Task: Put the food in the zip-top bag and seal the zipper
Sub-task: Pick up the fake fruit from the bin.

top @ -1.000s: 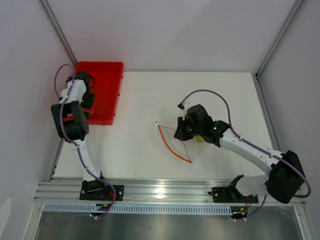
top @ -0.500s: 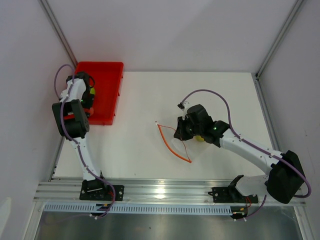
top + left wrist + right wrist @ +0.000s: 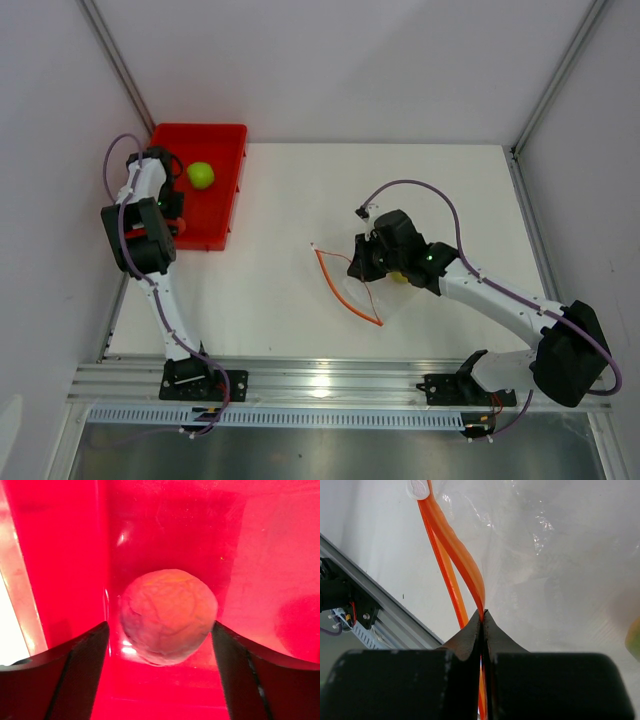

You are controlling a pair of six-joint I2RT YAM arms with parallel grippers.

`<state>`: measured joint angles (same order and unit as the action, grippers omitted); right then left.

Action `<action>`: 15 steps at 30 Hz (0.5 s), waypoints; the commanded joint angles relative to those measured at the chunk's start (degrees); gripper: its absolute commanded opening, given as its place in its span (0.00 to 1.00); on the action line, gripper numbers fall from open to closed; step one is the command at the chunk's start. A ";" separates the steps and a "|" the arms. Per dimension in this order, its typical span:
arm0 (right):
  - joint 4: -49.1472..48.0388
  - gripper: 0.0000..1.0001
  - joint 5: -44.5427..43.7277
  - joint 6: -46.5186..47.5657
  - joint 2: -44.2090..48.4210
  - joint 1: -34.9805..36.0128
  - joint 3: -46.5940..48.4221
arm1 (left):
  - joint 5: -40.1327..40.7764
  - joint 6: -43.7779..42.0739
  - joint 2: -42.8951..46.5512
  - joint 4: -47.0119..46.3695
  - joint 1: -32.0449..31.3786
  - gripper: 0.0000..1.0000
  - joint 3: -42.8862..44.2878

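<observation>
My left pincer (image 3: pixel 159 632) is wide open around the pink-orange fruit (image 3: pixel 168 615) in the red tray (image 3: pixel 55 555), so I should go lower and squeeze its middle softly, while my right pincer (image 3: pixel 482 616) pinches the orange zipper (image 3: pixel 456 545) of the bag (image 3: pixel 560 580).

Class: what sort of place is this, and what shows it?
Probably a robot lab bench: two arms bolted to a metal rail, a plain-walled white table, and a toy fruit in a red tray.
</observation>
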<state>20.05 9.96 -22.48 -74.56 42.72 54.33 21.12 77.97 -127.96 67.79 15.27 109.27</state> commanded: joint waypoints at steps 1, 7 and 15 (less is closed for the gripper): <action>-2.56 0.00 0.33 -0.72 -0.14 -0.27 0.25 | -0.73 -0.37 -0.27 0.94 0.73 0.83 1.64; -2.39 0.00 0.42 -0.90 -0.14 -0.27 0.34 | 0.23 -2.04 1.04 -0.20 0.73 0.54 0.33; -2.21 0.00 0.24 -0.72 0.03 -0.27 0.87 | 0.84 -3.71 5.43 -0.20 0.82 0.07 -0.55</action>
<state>19.38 9.96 -22.90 -74.61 42.72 54.33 20.78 75.50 -127.55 67.42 15.42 108.81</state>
